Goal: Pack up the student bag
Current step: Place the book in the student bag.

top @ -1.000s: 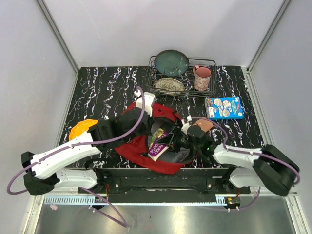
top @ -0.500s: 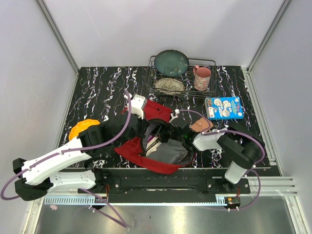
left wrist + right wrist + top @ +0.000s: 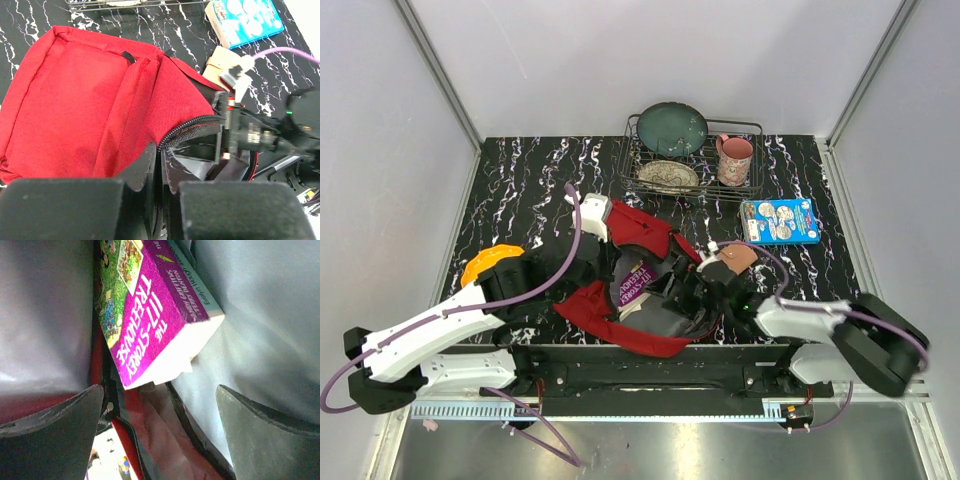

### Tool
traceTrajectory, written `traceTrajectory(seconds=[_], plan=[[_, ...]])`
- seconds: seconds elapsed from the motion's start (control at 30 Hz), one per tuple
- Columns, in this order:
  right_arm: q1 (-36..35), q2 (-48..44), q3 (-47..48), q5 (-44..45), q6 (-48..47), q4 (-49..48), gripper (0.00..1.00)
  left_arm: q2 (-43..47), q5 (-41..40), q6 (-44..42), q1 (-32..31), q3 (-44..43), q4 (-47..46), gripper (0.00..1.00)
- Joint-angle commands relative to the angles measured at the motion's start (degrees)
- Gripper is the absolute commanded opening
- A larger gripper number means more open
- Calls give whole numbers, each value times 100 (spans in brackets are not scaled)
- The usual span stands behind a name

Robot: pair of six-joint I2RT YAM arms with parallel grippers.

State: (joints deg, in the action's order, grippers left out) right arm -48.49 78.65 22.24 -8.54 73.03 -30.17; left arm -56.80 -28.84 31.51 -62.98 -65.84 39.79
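Note:
The student bag (image 3: 642, 228) is a red backpack lying open in the middle of the table, with its grey lining showing. My left gripper (image 3: 616, 240) is shut on the bag's black zipper edge (image 3: 186, 131) and holds the opening up; in the left wrist view the gripper (image 3: 160, 150) pinches that edge beside the red panel (image 3: 75, 100). My right gripper (image 3: 668, 292) sits at the bag's mouth, open. In the right wrist view a purple book (image 3: 155, 315) lies loose inside against the grey lining, ahead of the open gripper (image 3: 160, 390). The book (image 3: 632, 285) also shows from above.
A wire dish rack (image 3: 756, 128) at the back holds a teal bowl (image 3: 672, 128) and a patterned plate (image 3: 668, 175), with a pink mug (image 3: 734, 158) beside them. A blue packet (image 3: 779, 220) lies at the right, a tan object (image 3: 735, 258) near it, an orange object (image 3: 488, 265) at the left.
My right gripper has opened and let go of the purple book, which now rests inside the bag. My left gripper has pulled the bag's edge to the left.

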Motion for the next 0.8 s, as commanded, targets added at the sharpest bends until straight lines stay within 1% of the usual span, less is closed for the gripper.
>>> traceTrajectory(seconds=[0.0, 0.03, 0.07, 0.1, 0.13, 0.2, 0.23, 0.3, 0.33, 0.4, 0.43, 0.5, 0.53, 0.57, 0.6, 0.63, 0.67, 0.7, 0.73, 0.77], plan=[[-29, -1622, -53, 799, -614, 2108, 100, 81, -183, 84, 58, -33, -209, 9], [-29, -2312, -27, 1010, -650, 2913, 100, 20, -166, 75, 67, -42, -217, 9], [-29, -2685, 17, 1447, -685, 3364, 100, -7, -157, 66, 67, -51, -226, 11], [-29, -3054, 61, 1686, -711, 3752, 100, -24, -140, 49, 75, -51, -244, 19], [-29, -3780, 122, 2237, -729, 4504, 100, -77, -79, 40, 84, -43, -252, 26], [-29, -4434, 315, 2889, -703, 5246, 100, -121, -17, 31, 84, 10, -314, 60], [-29, -4968, 394, 3528, -668, 5920, 100, -156, 62, 40, 84, 28, -331, 81], [-11, -5350, 605, 4173, -432, 6521, 100, -165, 107, 57, 93, 45, -358, 88], [-3, -5534, 676, 4750, -343, 6994, 100, -165, 133, 66, 84, 54, -349, 94], [32, -5501, 913, 5193, -255, 7322, 100, -104, 142, 84, 84, 98, -375, 98], [59, -5275, 1027, 5517, -316, 7542, 99, -25, 124, 84, 84, 133, -393, 99], [208, -4888, 1439, 5783, -535, 7710, 100, 45, 124, 84, 84, 194, -419, 99], [304, -4398, 1615, 5941, -719, 7806, 100, 107, 133, 84, 93, 212, -428, 99], [470, -4133, 2008, 5977, -1138, 7886, 100, 142, 150, 92, 84, 230, -420, 99], [898, -3886, 2212, 5978, -1290, 7956, 100, 177, 159, 101, 84, 282, -428, 99], [1242, -3475, 2528, 5786, -1692, 7983, 99, 212, 220, 110, 93, 317, -463, 99], [1541, -3314, 2635, 5610, -2018, 7896, 100, 230, 256, 119, 93, 405, -507, 99], [2188, -3199, 2697, 5365, -2482, 7347, 100, 265, 291, 145, 93, 449, -594, 99], [2525, -3016, 2759, 4745, -3174, 7089, 100, 274, 378, 180, 93, 493, -639, 99], [2877, -2927, 2803, 4408, -3338, 6947, 100, 283, 440, 224, 93, 581, -752, 99]])
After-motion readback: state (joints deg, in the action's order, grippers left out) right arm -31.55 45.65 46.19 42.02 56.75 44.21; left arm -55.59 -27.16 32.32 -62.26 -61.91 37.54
